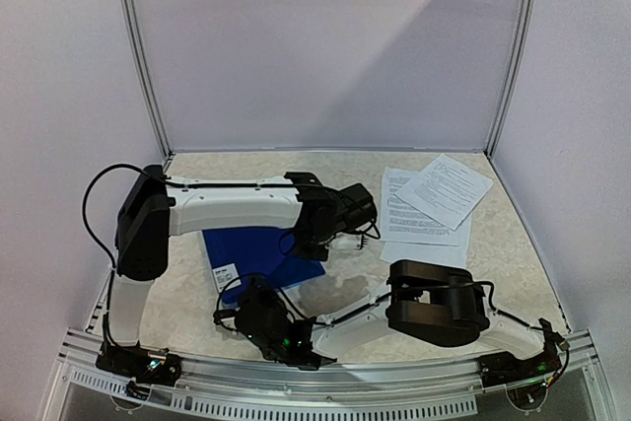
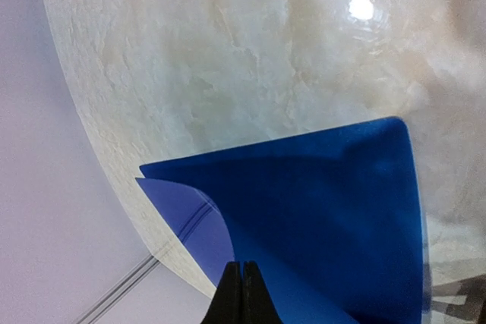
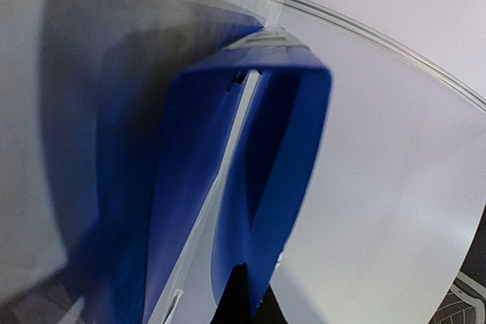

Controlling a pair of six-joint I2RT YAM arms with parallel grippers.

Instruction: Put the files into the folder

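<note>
The blue folder [image 1: 246, 248] lies left of the table's middle, its white label [image 1: 222, 273] near the front. My left gripper [image 1: 333, 242] is at its right edge. In the left wrist view that gripper [image 2: 241, 267] is shut, pinching the edge of the folder's raised cover [image 2: 326, 210]. My right gripper [image 1: 254, 293] is at the near edge. In its wrist view the gripper [image 3: 262, 286] is shut on a blue flap of the folder [image 3: 197, 187], which stands partly open. The files [image 1: 434, 204], white printed sheets, lie loosely overlapped at the right rear, apart from both grippers.
Pale walls and metal frame posts [image 1: 148, 76] enclose the table on three sides. The right arm's dark elbow [image 1: 434, 303] hangs over the table in front of the files. A metal rail [image 1: 325, 391] runs along the near edge.
</note>
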